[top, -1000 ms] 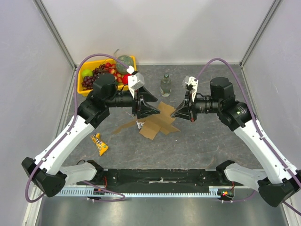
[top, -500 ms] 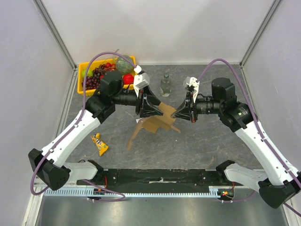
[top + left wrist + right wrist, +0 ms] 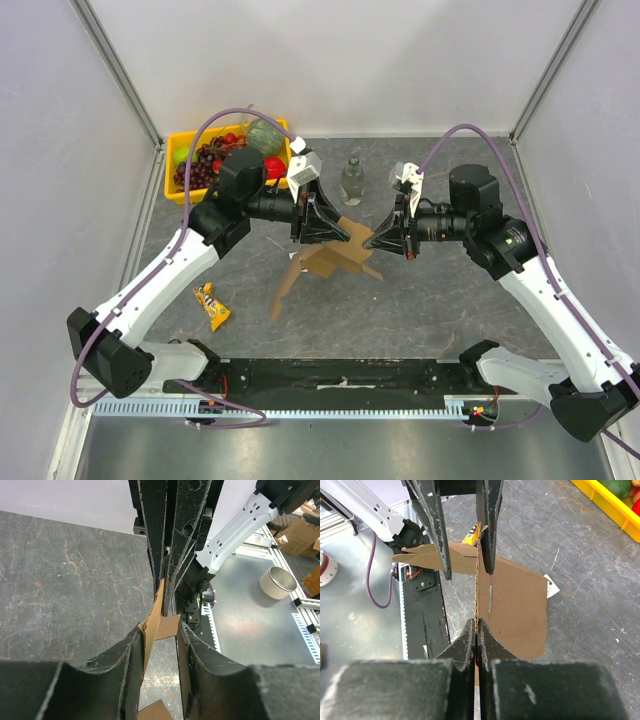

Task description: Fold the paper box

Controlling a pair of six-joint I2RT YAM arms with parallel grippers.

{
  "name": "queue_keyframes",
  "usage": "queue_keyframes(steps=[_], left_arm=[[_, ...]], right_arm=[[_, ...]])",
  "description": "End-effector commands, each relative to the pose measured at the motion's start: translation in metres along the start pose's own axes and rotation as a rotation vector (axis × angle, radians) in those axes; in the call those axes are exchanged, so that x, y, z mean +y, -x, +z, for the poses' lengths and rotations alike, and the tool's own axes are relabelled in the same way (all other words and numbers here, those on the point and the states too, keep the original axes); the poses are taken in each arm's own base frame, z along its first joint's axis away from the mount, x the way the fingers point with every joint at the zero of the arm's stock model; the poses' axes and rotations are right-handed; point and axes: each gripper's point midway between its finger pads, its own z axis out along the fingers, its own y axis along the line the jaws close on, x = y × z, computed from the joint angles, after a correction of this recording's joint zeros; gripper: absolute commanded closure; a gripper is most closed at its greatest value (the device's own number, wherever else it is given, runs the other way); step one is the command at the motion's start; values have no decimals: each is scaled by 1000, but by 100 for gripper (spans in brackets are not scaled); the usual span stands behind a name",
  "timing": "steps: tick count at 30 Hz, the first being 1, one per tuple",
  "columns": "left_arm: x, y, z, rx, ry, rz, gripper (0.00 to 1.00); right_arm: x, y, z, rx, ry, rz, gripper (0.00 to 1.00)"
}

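- Brown cardboard paper box [image 3: 335, 260] stands edge-on between the facing jaws, with grey desk [image 3: 430, 300] showing beneath.
- Long axis slants from the jaws down-left.
- Right jaws clenched on its edge; left jaws parted astride it.

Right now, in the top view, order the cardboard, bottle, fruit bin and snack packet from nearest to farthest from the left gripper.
1. The cardboard, between the left gripper fingers.
2. The bottle, just beyond, toward the back wall.
3. The fruit bin, back left.
4. The snack packet, front left.
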Motion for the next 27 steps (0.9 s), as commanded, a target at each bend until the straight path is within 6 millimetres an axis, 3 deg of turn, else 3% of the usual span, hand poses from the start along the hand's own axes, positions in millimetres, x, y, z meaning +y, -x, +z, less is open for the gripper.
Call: queue_keyframes(steps=[1, 5, 11, 15, 20, 23, 27], left_arm=[[-7, 10, 1, -10, -43, -7, 63], [-6, 10, 2, -7, -46, -14, 77], [-4, 11, 3, -9, -37, -20, 98], [-1, 12, 2, -13, -10, -27, 98], [6, 32, -11, -67, 69, -41, 98], [12, 52, -30, -134, 122, -56, 98], [20, 79, -56, -227, 185, -76, 98]], right_arm=[[3, 22, 0, -55, 9, -60, 100], [2, 23, 0, -60, 9, -61, 97], [3, 24, -3, -75, -7, -77, 78], [3, 25, -7, -97, -31, -110, 62], [-11, 28, -17, -182, -170, -181, 51], [-17, 25, -21, -250, -227, -213, 39], [-16, 19, -19, -274, -215, -254, 33]])
